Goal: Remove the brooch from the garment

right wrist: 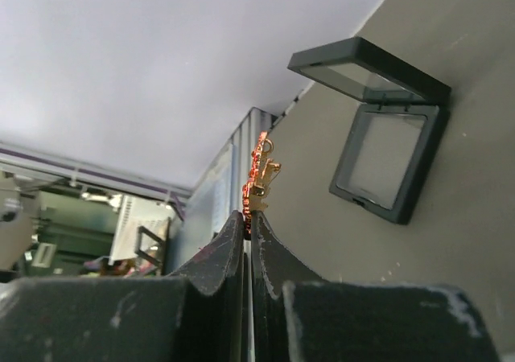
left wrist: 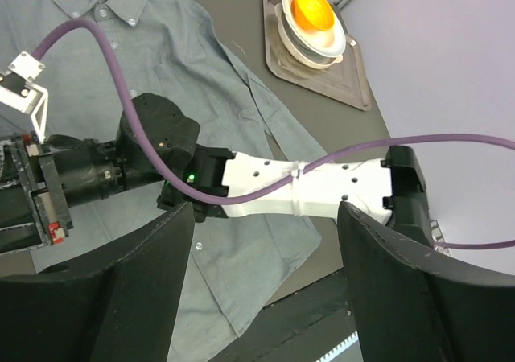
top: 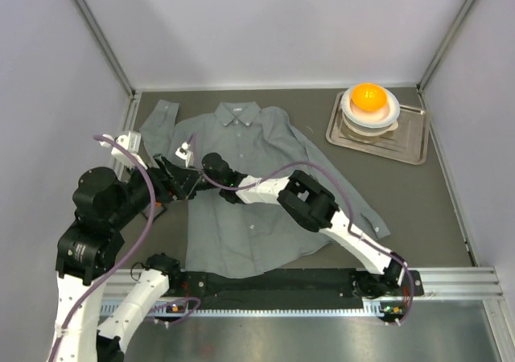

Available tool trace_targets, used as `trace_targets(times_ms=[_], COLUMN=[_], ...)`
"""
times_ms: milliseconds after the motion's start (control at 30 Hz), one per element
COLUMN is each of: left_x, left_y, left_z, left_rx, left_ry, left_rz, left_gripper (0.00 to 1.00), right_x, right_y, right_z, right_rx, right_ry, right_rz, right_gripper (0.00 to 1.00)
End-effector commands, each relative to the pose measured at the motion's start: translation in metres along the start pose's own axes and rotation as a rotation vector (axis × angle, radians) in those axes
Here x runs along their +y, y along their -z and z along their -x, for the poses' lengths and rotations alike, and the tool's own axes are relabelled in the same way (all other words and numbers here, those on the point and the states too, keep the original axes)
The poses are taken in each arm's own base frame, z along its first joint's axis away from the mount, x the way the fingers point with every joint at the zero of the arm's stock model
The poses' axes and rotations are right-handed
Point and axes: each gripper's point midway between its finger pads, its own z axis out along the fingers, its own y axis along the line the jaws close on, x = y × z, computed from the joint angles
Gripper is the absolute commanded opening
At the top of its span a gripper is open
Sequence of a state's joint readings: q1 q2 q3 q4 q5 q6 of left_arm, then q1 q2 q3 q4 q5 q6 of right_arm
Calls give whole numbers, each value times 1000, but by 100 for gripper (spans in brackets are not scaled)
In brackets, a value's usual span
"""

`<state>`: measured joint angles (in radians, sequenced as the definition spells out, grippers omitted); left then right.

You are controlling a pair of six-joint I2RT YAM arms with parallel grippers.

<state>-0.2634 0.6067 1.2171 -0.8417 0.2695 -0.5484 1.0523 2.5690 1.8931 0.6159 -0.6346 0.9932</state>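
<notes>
1. two arms meet over the left side of the grey shirt (top: 241, 241), which lies flat on the bench (top: 434, 209).
2. the right jaws are pressed together on the orange-red brooch (right wrist: 257, 177), which sticks out past their tips, off the shirt and near an open black case (right wrist: 385, 157) on the bench.
3. the left jaws stand wide apart, holding nothing.
4. a tray (top: 410, 149) with stacked bowls, a small orange one on top, sits at the far right, well apart.

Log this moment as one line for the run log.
right gripper: shut on brooch, no cloth attached | left gripper: open, empty | garment: spread flat | black case: lid open
</notes>
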Motion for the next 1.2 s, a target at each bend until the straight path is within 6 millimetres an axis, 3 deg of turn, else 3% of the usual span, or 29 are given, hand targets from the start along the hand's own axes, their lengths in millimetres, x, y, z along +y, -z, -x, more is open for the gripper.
trace_targets(times_ms=[0, 200, 300, 333, 367, 433, 600, 1167], left_x=[1, 16, 23, 25, 25, 26, 26, 21], left_y=[-13, -30, -40, -44, -46, -50, -53, -51], left_z=[13, 18, 17, 16, 17, 15, 13, 14], left_rx=[-37, -35, -15, -8, -10, -1, 0, -6], left_ry=[-36, -63, -69, -70, -70, -67, -60, -28], left_rz=[0, 65, 89, 95, 92, 88, 83, 67], left_gripper=[77, 77, 76, 76, 76, 76, 76, 76], right_x=[26, 11, -2, -17, -11, -22, -24, -37], right_y=[-13, -16, -20, -23, -27, -30, -38, -55], right_z=[17, 7, 1, -8, -2, -7, 2, -12], right_rx=[-11, 18, 33, 48, 47, 58, 36, 27], right_ry=[-93, -153, -181, -202, -193, -216, -208, -233], right_rz=[143, 140, 120, 100, 115, 113, 96, 67], right_gripper=[0, 0, 0, 0, 0, 0, 0, 0])
